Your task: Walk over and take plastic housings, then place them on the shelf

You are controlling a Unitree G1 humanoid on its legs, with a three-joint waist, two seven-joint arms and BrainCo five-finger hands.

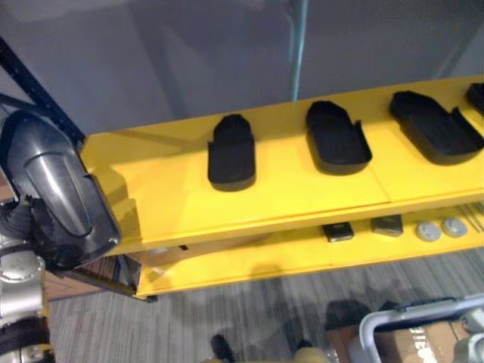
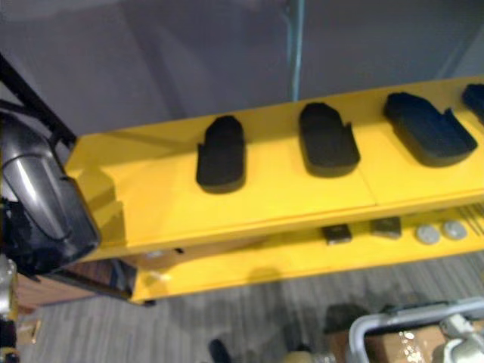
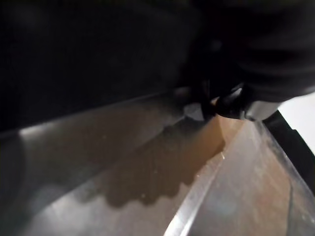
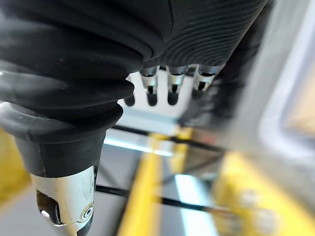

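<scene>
A large dark grey plastic housing [image 1: 53,193] is held up at the far left, just off the left end of the yellow shelf [image 1: 302,193]. My left hand [image 1: 17,221] sits behind and under it. The left wrist view looks along the housing's glossy inner surface [image 3: 147,172], with a fingertip [image 3: 236,105] pressed on it. Three black housings [image 1: 231,155] [image 1: 336,136] [image 1: 435,125] lie in a row on the shelf top, and a further one [image 1: 476,94] is cut off at the right edge. My right hand [image 4: 157,86] hangs with straight, relaxed fingers and holds nothing.
The lower yellow shelf board carries small dark blocks [image 1: 338,231] and two grey discs [image 1: 428,231]. A dark rack post [image 1: 38,94] rises at the shelf's left end. A grey-framed cart with a cardboard box [image 1: 408,325] stands at the lower right on the striped floor.
</scene>
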